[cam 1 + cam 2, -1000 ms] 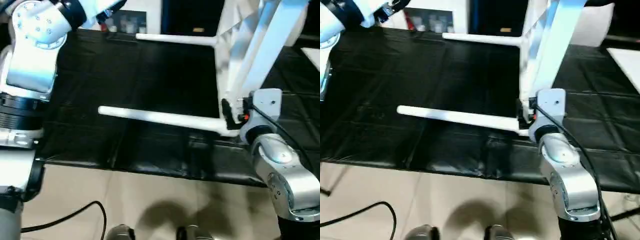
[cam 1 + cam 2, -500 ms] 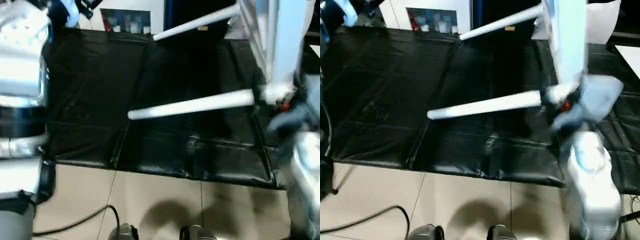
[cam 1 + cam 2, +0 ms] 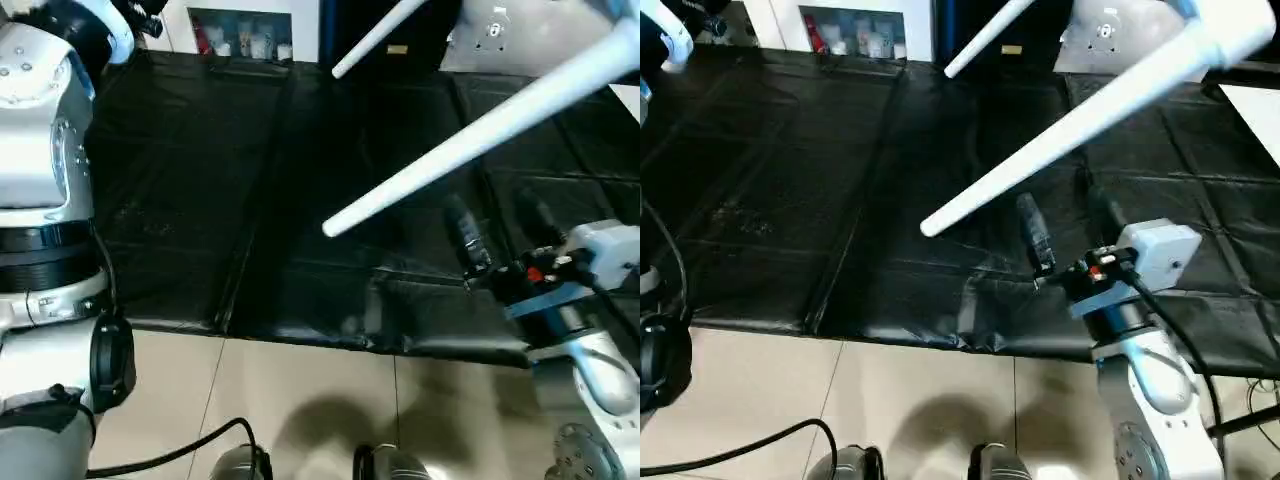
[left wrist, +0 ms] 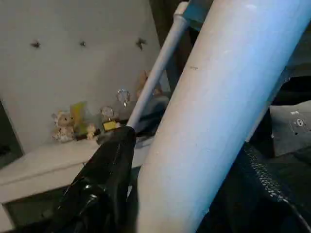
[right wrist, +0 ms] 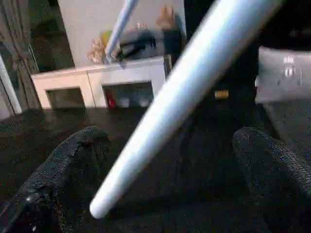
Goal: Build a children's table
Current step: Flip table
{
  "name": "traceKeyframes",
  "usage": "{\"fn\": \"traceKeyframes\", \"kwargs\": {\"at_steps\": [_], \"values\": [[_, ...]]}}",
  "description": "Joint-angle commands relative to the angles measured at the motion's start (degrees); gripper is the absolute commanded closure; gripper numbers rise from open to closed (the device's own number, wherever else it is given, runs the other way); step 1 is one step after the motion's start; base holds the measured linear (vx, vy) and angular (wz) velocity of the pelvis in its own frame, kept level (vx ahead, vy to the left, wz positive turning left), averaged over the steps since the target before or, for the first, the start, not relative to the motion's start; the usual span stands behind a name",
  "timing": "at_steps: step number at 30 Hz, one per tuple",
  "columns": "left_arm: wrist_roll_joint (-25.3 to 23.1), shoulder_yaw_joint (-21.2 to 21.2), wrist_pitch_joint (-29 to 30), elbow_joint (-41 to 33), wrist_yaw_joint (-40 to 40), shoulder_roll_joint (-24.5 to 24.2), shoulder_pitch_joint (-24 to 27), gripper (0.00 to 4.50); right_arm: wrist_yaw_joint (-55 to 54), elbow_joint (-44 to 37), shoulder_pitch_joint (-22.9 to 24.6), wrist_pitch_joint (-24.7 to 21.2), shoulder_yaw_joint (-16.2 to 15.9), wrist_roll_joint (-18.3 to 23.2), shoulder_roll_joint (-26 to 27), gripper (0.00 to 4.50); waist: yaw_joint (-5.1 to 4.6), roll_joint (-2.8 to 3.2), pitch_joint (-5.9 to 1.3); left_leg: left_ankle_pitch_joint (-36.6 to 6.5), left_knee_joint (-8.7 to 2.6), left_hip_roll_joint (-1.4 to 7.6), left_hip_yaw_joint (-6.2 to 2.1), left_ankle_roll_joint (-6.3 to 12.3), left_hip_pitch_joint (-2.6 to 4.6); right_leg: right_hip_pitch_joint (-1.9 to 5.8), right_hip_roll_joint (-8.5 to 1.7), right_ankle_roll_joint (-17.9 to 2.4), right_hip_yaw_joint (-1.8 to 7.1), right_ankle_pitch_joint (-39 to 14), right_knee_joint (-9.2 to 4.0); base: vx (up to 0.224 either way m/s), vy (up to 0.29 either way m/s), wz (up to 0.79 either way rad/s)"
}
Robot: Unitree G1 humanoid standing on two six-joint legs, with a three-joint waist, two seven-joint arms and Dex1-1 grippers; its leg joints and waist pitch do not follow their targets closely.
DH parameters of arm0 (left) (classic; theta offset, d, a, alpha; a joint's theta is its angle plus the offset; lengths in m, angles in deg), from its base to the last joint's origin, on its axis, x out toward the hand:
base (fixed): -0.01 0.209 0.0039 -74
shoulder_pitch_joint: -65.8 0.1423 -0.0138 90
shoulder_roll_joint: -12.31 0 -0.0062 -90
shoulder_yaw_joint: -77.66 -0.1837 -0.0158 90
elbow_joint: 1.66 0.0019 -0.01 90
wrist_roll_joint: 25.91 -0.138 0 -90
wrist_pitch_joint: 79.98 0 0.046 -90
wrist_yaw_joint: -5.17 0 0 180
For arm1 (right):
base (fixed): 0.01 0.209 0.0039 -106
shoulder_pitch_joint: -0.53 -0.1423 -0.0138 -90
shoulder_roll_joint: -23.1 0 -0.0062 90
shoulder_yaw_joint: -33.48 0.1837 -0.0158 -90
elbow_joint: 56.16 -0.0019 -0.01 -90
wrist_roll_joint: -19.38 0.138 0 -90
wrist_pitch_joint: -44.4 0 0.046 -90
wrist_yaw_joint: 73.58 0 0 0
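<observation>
Right gripper (image 3: 1070,228) sits low over the black mat (image 3: 200,180), near its front edge. Fingers (image 3: 467,238) spread wide, nothing between them. In the right wrist view both fingers flank a white leg (image 5: 180,92), but the leg passes above and clear of them, no contact.

Left gripper (image 4: 160,194): per the left wrist view, one black finger (image 4: 104,170) lies against a thick white leg (image 4: 218,111) that runs up and away from the cam. Second finger sits behind the leg; dark textured edge seen on the far side. Jaws stand part way apart, w/ the leg between them: clamped on leg. Left forearm (image 3: 40,150) rises along the left edge of the head views.

Table position: two legs visible in head views, both raised off the mat and slanting down from upper right to free round tips. Near leg (image 3: 480,130) tip hangs above mat centre, just ahead of the right gripper. Far leg (image 3: 375,35) is shorter in view, near the mat's rear edge. Tabletop mostly out of frame at upper right.

Background: white cabinet (image 5: 102,87) w/ small toys on top; cable (image 3: 170,450) on the tiled floor.
</observation>
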Motion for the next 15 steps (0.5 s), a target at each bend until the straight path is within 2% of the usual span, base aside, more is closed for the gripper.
{"fn": "traceKeyframes", "kwargs": {"at_steps": [1,3,4,5,6,7,8,9,10,11,12,15], "values": [[4.2,3.8,0.5,-2.8,-1.9,0.8,-0.5,2.17,-0.7,3.7,-2.9,-1.4,1.7,1.1,0.3,0.0,-0.1,-0.41,-5.06,-2.9,-3.38,2.2,-0.87,3.43,0.57,4.32,-3.57,-12.5,2.04,-2.6,-3.36,0.0,0.0,0.0],[5.3,4.3,0.3,-3.5,-1.7,0.9,1.0,2.17,0.8,10.3,-8.6,-1.7,2.3,3.1,0.8,0.0,-0.38,-0.6,-4.85,-3.9,-3.4,2.1,-0.79,3.45,0.43,4.35,-3.68,-12.9,2.01,-4.6,-3.68,0.0,0.0,0.0],[5.6,4.4,0.1,-3.6,-1.5,1.0,1.4,2.17,1.6,13.1,-11.0,-1.3,2.5,3.6,0.8,0.0,-0.47,-0.72,-4.89,-4.1,-3.3,2.1,-0.63,3.39,0.57,4.28,-3.64,-12.8,2.1,-5.5,-3.82,0.0,0.0,0.0],[5.9,4.5,-0.2,-3.8,-1.1,1.2,1.9,2.17,2.8,15.8,-13.4,-1.1,2.8,4.7,1.2,0.0,-0.44,-0.55,-4.86,-3.9,-3.31,2.18,-0.63,3.48,0.54,4.28,-3.68,-12.8,2.11,-5.6,-3.76,0.0,0.0,0.0],[5.9,4.5,-0.2,-3.8,-1.1,1.2,1.9,2.17,2.8,15.8,-13.4,-1.1,2.8,4.7,1.2,0.0,-0.4,-0.65,-5.0,-3.5,-3.24,2.19,-0.6,3.57,0.56,4.34,-3.62,-12.8,2.08,-5.0,-3.62,0.0,0.0,0.0],[6.2,4.6,-0.4,-3.9,-1.0,1.4,2.5,2.17,4.8,19.3,-16.5,-0.3,2.8,5.1,1.2,0.0,-0.48,-0.58,-5.2,-3.0,-3.18,2.27,-0.7,3.98,0.62,4.38,-3.76,-13.6,1.97,-3.8,-3.27,0.0,0.0,0.0],[6.5,4.7,-0.4,-4.0,-1.0,1.6,2.9,2.17,6.3,21.8,-18.6,0.3,2.7,5.3,1.2,0.0,-0.43,-0.68,-5.15,-2.3,-3.12,2.26,-0.57,4.11,0.53,4.38,-3.62,-13.6,1.99,-3.3,-3.37,0.0,0.0,0.0],[6.5,4.7,-0.4,-4.0,-1.0,1.6,2.9,2.17,6.3,21.8,-18.6,0.3,2.7,5.3,1.2,0.0,-0.29,-0.49,-5.31,-2.1,-3.01,2.35,-0.56,4.37,0.72,4.29,-3.69,-14.0,1.99,-2.3,-3.13,0.0,0.0,0.0],[7.1,4.6,-0.6,-4.1,-0.4,1.8,3.5,2.17,8.5,24.8,-20.9,0.7,2.5,5.8,1.1,0.0,-0.16,-0.32,-5.33,-1.2,-2.97,2.47,-0.48,4.82,0.8,4.14,-3.65,-14.5,1.97,-0.7,-3.06,0.0,0.0,0.0],[7.5,4.5,-0.9,-4.2,0.1,2.1,4.4,2.17,10.5,29.2,-23.9,1.8,1.9,4.8,0.7,0.0,-0.29,-0.68,-5.57,-0.3,-2.88,2.56,-0.53,5.52,0.6,4.38,-3.76,-15.5,1.76,1.3,-2.62,0.0,0.0,0.0],[8.0,4.3,-1.1,-4.2,0.6,2.3,5.2,2.17,11.7,32.8,-26.1,2.5,1.8,4.2,0.6,0.0,-0.35,-0.78,-5.49,0.3,-2.9,2.48,-0.55,5.64,0.45,4.44,-3.73,-15.9,1.64,1.7,-2.57,0.0,0.0,0.0],[9.1,4.2,-2.1,-4.1,1.5,3.1,7.1,2.18,13.9,41.3,-31.3,5.6,1.6,2.2,0.0,0.0,-0.28,-0.58,-5.52,0.3,-2.72,2.58,-0.39,5.99,0.51,4.37,-3.99,-16.7,1.53,0.9,-2.7,0.0,0.0,0.0]]}}
